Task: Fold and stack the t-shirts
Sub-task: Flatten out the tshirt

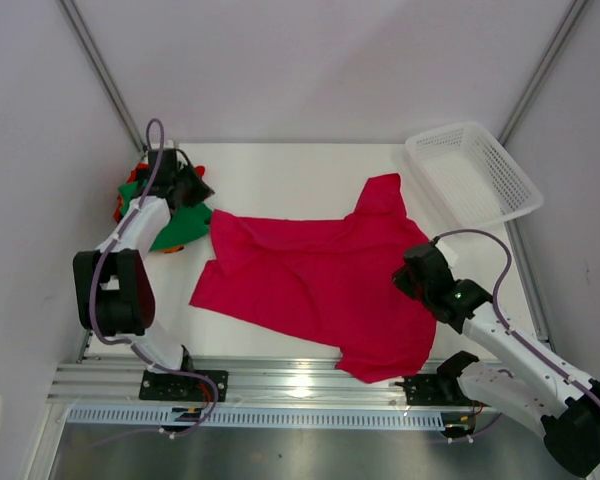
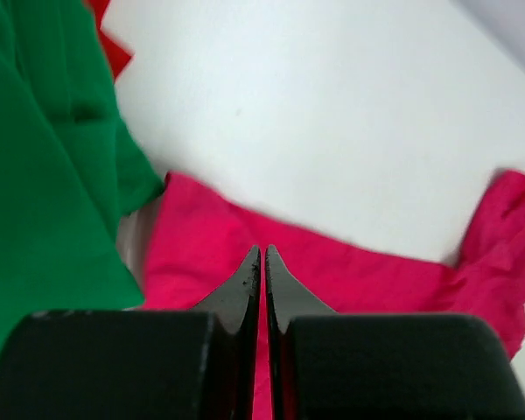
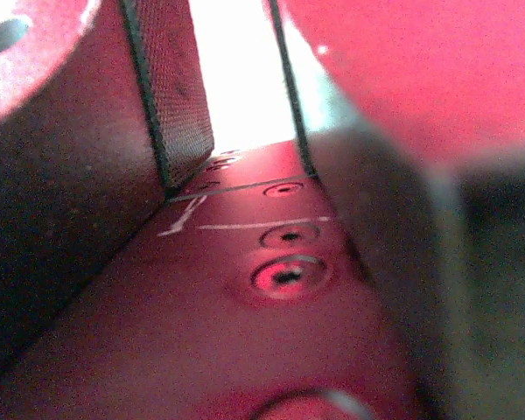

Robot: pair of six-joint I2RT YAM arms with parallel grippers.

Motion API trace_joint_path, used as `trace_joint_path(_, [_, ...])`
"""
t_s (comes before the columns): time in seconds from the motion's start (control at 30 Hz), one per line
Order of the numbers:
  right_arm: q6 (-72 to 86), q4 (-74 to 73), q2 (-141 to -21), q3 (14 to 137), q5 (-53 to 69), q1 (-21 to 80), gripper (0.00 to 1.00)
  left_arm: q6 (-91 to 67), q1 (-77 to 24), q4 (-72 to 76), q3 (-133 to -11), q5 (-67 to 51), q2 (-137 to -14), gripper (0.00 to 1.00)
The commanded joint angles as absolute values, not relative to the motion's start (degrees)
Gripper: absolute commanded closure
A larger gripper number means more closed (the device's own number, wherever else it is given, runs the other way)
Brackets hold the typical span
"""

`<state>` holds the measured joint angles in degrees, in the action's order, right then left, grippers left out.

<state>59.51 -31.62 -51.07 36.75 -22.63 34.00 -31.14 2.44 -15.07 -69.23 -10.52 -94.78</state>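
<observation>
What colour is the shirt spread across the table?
Crimson-red shirt; it shows best in the top view.

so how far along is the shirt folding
Done: nothing that shows. No folded stack is visible, and the green t-shirt lies bunched at the left edge of the table. In hand: the crimson t-shirt lies spread and rumpled, with the left hand shut in the air near its left end and the right hand low on its right side. Left: fold it, fold the others, then stack them.
</observation>
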Motion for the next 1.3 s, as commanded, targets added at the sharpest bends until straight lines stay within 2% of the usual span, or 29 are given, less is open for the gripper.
trace_joint_path(0.0, [59.33,-30.50,-50.98,36.30,-23.03,33.93,0.73,-29.01,2.55,-12.92,-74.87,-9.32,-90.79,0.95])
trace_joint_path(0.33, [58.62,-30.85,-50.62,36.04,-23.38,33.84,0.73,-26.54,2.64,-18.89,-82.27,-8.34,-95.62,0.92])
trace_joint_path(0.43, [59.15,-30.59,-50.27,35.60,-23.12,33.92,0.73,-27.07,2.64,-20.82,-80.95,-9.58,-96.85,0.84])
trace_joint_path(0.5, [59.68,-30.41,-50.10,35.07,-22.85,33.75,0.73,-27.16,2.64,-22.41,-79.02,-10.54,-98.77,0.69])
trace_joint_path(0.73, [58.54,-29.71,-51.41,34.89,-21.80,33.75,0.72,-25.40,2.64,-34.62,-88.50,-16.08,-110.46,0.60])
trace_joint_path(0.77, [58.54,-29.45,-51.50,34.89,-21.62,33.75,0.72,-25.05,2.55,-34.98,-90.42,-16.69,-111.26,0.54])
trace_joint_path(0.83, [58.62,-29.36,-51.50,34.89,-21.27,33.75,0.72,-24.00,2.55,-37.34,-94.29,-18.02,-113.45,0.53])
trace_joint_path(0.87, [58.62,-29.18,-51.42,34.89,-21.18,33.75,0.72,-23.47,2.46,-38.22,-95.18,-17.84,-114.25,0.50])
trace_joint_path(1.0, [58.97,-30.23,-50.45,34.89,-21.44,33.66,0.72,-19.70,2.29,-49.10,-105.80,-14.60,-120.40,0.50])
trace_joint_path(1.03, [59.06,-30.50,-50.19,34.81,-21.62,33.66,0.72,-18.73,2.11,-51.83,-112.17,-11.28,-121.80,0.50])
trace_joint_path(1.1, [59.06,-31.20,-49.57,34.63,-21.88,33.66,0.72,-18.63,1.93,-58.61,-117.30,-7.75,-125.50,0.50])
trace_joint_path(1.27, [58.97,-31.82,-49.39,34.63,-21.88,33.49,0.72,-18.72,1.41,-61.43,-119.36,-0.37,-126.91,0.50])
